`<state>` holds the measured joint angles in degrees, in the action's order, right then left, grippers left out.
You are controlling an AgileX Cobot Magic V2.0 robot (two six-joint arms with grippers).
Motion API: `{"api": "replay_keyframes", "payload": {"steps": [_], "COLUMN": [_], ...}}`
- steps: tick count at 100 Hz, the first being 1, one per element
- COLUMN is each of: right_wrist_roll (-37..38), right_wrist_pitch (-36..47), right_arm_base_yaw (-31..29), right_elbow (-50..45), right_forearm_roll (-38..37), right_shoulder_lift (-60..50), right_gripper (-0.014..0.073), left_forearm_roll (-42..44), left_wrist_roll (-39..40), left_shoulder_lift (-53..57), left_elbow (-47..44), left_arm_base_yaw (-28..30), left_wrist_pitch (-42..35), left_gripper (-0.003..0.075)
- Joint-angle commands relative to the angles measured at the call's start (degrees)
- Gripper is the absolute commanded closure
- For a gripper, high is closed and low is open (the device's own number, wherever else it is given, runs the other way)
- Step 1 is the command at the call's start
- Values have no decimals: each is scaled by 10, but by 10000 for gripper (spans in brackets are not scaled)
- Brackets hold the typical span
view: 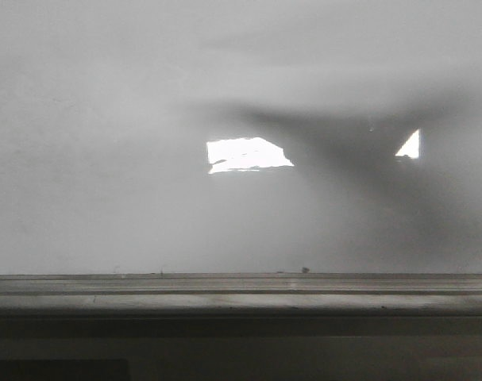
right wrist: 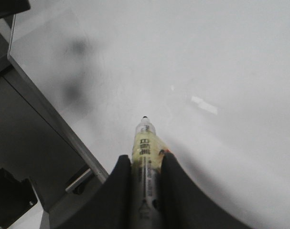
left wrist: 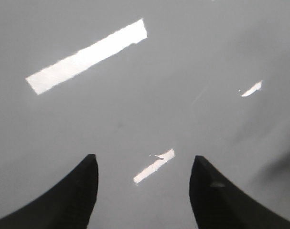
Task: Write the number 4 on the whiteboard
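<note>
The whiteboard (view: 106,159) fills the front view, glossy grey-white, with a grey tray rail (view: 241,298) along its lower edge. No drawn 4 shows on it in any view. My right gripper (right wrist: 145,160) is shut on a pale yellow marker (right wrist: 145,148); its black tip (right wrist: 145,118) points at the whiteboard (right wrist: 221,57) and I cannot tell whether it touches. My left gripper (left wrist: 144,164) is open and empty, facing the bare board (left wrist: 135,109). Neither arm shows in the front view, only a dark shadow (view: 360,151).
Bright light reflections lie on the board (view: 247,155), (view: 410,146), (left wrist: 87,57). The board's metal frame edge (right wrist: 49,114) and a dark stand part (right wrist: 11,200) show beside the marker in the right wrist view.
</note>
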<state>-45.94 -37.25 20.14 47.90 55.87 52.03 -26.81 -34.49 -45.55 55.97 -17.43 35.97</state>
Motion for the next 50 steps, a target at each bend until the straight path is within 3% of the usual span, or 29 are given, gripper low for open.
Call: {"api": "replay_keyframes", "payload": {"steps": [1, 50], "right_wrist_roll": [-10, -40], "right_wrist_pitch": [58, 190], "right_arm_base_yaw": [9, 91], "right_elbow": [14, 14], "right_forearm_roll": [30, 30], "right_shoulder_lift": [3, 85], "right_gripper": [657, 657], "left_forearm_roll": [-22, -23], "left_wrist_roll": [8, 8], "left_shoulder_lift": [14, 13], "left_elbow": [-1, -8], "left_arm_base_yaw": [3, 3], "left_wrist_pitch": [-51, -68], "left_gripper": [336, 336]}}
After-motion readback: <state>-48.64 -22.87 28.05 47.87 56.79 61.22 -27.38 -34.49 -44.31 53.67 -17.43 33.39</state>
